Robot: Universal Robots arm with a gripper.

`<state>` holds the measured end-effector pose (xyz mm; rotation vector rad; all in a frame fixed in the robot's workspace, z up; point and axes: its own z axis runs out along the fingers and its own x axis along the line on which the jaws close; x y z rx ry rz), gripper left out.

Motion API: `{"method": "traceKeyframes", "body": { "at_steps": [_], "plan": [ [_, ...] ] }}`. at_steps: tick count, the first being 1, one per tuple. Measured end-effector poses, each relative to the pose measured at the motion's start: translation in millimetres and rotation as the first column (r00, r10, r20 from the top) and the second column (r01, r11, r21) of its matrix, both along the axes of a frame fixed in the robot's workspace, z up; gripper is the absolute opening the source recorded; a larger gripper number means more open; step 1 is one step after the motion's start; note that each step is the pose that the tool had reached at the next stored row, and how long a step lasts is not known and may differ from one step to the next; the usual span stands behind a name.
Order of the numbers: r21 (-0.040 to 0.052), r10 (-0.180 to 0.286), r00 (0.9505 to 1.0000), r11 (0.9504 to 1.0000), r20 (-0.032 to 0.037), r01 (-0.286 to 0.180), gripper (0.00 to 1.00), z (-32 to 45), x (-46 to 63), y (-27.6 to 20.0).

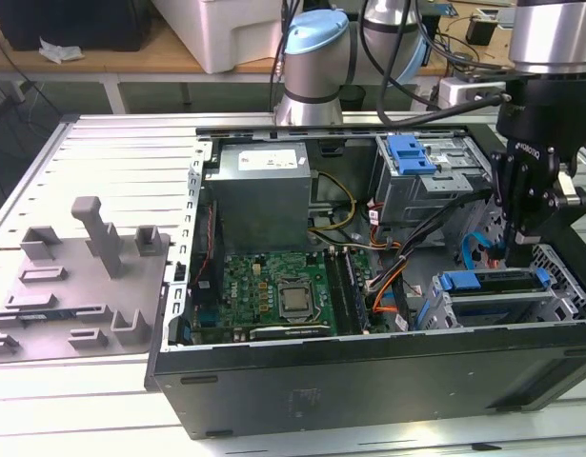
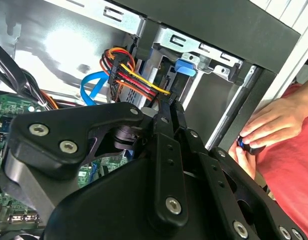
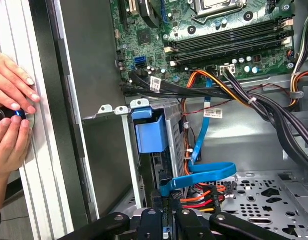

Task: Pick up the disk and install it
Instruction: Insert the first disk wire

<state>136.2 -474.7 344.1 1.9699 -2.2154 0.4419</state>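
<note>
The disk (image 1: pixel 491 282) sits in the drive cage at the case's front corner, on the exterior view's right, with its blue carrier bracket along the cage's top. My gripper (image 1: pixel 517 255) hangs just above the bracket's right end. Both wrist views show the fingers almost closed on a cable's connector: my gripper (image 2: pixel 169 106) points at the blue carrier tab (image 2: pixel 186 67), a short gap away. In the first wrist view my gripper (image 3: pixel 167 212) is in line with the blue carrier end (image 3: pixel 151 134) inside the metal cage.
The open computer case (image 1: pixel 369 367) holds a motherboard (image 1: pixel 283 290), a power supply (image 1: pixel 259 195), a second cage with a blue bracket (image 1: pixel 412 152) and loose cables (image 3: pixel 204 175). A person's hands (image 3: pixel 11 115) rest at the case's outer wall. A grey fixture plate (image 1: pixel 73 286) lies on the exterior view's left.
</note>
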Motion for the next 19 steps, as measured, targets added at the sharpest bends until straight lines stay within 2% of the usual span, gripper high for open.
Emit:
{"method": "traceKeyframes", "body": {
  "at_steps": [2,4,9,11,19],
  "plan": [
    [0.0037,0.000,1.0000,1.0000,0.0000,0.000,0.17,0.0,0.0,-2.9],
    [0.0121,0.000,1.0000,0.9999,0.0000,0.000,0.17,0.0,0.0,-5.7],
    [0.0438,0.000,1.0000,0.9990,0.0000,0.000,0.17,0.0,0.0,-9.2],
    [0.0531,0.000,1.0000,0.9986,0.0000,0.000,0.17,0.0,0.0,-9.6],
    [0.0671,0.000,1.0000,0.9977,0.0000,0.000,0.17,0.0,0.6,-11.7]
  ]
}}
